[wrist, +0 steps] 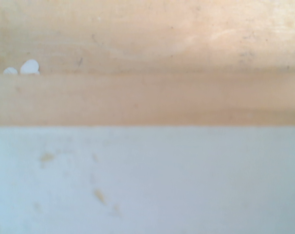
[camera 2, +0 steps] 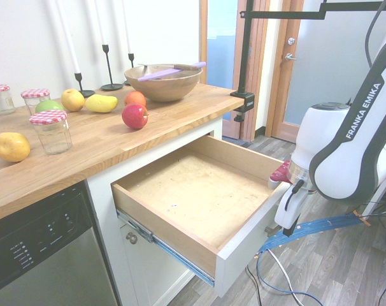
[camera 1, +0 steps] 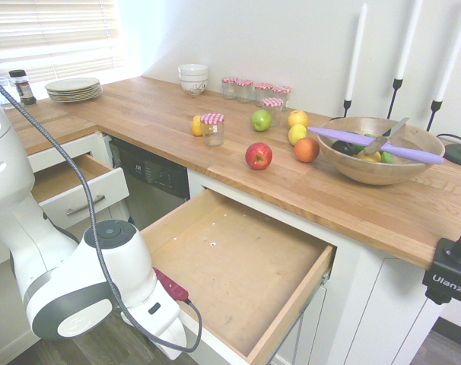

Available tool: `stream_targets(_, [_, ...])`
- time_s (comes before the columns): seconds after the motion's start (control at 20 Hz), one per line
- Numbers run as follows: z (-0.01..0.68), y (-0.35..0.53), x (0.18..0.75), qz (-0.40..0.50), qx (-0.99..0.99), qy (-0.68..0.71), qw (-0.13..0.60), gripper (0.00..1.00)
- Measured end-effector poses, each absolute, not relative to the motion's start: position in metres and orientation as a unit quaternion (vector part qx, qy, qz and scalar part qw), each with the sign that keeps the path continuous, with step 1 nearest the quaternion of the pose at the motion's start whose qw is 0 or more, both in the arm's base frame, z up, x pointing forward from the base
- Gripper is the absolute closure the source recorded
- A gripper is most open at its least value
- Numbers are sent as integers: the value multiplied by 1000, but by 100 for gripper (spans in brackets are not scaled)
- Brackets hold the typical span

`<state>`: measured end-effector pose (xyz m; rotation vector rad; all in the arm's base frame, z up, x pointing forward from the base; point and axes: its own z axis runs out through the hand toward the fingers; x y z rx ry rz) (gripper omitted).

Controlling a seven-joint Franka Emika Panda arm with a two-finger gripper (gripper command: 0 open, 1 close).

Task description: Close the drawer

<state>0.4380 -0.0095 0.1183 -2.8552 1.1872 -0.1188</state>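
Observation:
The wide drawer (camera 1: 238,262) stands pulled far out from under the wooden counter, and its speckled brown base (camera 2: 199,191) is bare. Its white front panel (camera 2: 244,255) faces the arm; the handle shows beside my gripper. My gripper (camera 2: 278,180) sits at the top edge of that front panel, near the drawer's outer corner, with a red part of the hand (camera 1: 172,287) just above the rim. The white hand covers the fingers. From close up, the wrist view shows the white panel edge (wrist: 147,180) and the pale wood behind it (wrist: 147,97).
A smaller white-fronted drawer (camera 1: 78,190) also stands open, beyond the black dishwasher (camera 1: 151,179). The counter (camera 1: 162,114) carries apples, lemons, jars and a wooden bowl (camera 1: 383,152) with a purple knife. Wood floor lies in front of the cabinets (camera 2: 346,268).

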Motion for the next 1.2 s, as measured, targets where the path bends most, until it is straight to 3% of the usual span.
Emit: stream_targets(1.2, [139,-9,570,-88,-918,384,41,100])
